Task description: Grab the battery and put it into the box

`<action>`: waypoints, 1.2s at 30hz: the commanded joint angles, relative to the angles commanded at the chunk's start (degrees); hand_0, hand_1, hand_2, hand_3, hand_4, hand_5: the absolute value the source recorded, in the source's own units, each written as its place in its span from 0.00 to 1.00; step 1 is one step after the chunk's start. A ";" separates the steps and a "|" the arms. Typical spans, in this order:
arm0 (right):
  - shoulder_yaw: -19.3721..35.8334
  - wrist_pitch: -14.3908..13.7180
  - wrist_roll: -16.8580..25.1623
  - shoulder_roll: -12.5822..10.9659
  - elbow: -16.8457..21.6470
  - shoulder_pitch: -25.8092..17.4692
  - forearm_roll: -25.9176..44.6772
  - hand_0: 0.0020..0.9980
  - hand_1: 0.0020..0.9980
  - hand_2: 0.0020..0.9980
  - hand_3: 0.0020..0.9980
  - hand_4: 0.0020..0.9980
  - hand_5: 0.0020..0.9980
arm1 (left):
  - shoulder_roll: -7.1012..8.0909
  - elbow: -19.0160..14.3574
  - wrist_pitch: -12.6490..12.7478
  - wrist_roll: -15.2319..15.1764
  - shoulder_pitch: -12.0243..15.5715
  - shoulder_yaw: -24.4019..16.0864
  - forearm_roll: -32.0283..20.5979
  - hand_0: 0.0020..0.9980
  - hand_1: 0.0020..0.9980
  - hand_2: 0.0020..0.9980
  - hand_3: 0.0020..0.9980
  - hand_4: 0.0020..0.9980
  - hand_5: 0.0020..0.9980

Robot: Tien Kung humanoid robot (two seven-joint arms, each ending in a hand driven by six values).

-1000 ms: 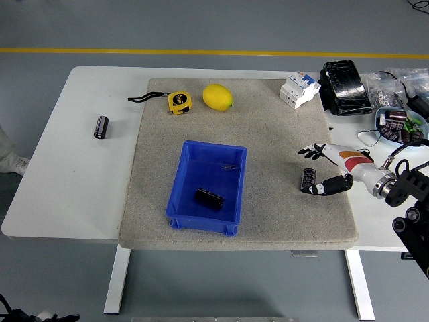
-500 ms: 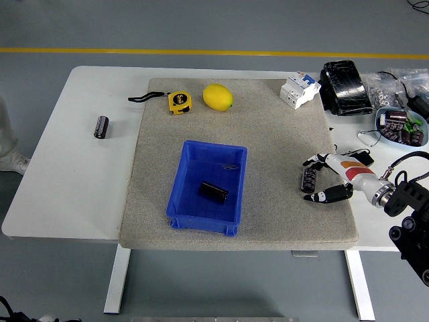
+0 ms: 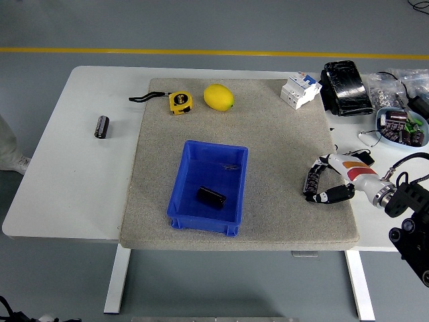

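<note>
Since half a second ago the right hand (image 3: 326, 180) has closed in: thumb and fingers (image 3: 337, 194) now bracket the battery (image 3: 311, 180), touching it top and bottom, where before they stood slightly apart from it. Grip looks snug; whether the battery is lifted off the mat cannot be told.

Battery sits near the right edge of the grey mat (image 3: 268, 141), well right of the blue box (image 3: 208, 187). Bare mat lies between them, nothing in the way. Box stands toward the mat's near edge and already holds a dark block-shaped item (image 3: 210, 196); far part of its floor is open apart from a small, faint object.

Second battery (image 3: 101, 126) lies alone on the white table (image 3: 67, 168), left of the mat. Tape measure (image 3: 179, 102) and lemon (image 3: 218, 97) sit along the mat's far edge, breaker (image 3: 299, 89) at its far right corner.

Right arm is cut off by the frame's right side. Clutter at far right, black pack (image 3: 346, 87) and bowl of parts (image 3: 399, 126), partly cropped, contents hard to read.
</note>
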 joint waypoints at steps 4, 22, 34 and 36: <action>0.32 0.11 -0.12 -0.06 0.94 0.00 0.22 0.31 0.38 0.43 0.44 0.97 0.18 | 0.01 0.01 0.01 -0.04 0.01 -0.02 0.01 0.55 0.51 0.60 0.64 0.65 0.72; -3.05 2.53 -2.84 0.06 11.39 6.58 5.81 0.37 0.41 0.45 0.46 0.95 0.17 | 0.49 -0.10 0.14 0.23 -0.13 -0.02 -0.30 0.54 0.49 0.59 0.64 0.65 0.72; -16.85 3.99 -5.06 2.94 15.42 17.07 9.99 0.51 0.50 0.50 0.49 0.94 0.18 | 0.66 -0.36 -0.02 0.67 -0.16 0.36 -0.23 0.53 0.49 0.58 0.64 0.65 0.72; -19.75 4.52 -4.81 3.98 14.48 18.60 9.96 0.51 0.50 0.50 0.49 0.94 0.18 | 0.70 -0.38 0.08 0.66 -0.23 0.51 -0.54 0.53 0.49 0.58 0.64 0.65 0.72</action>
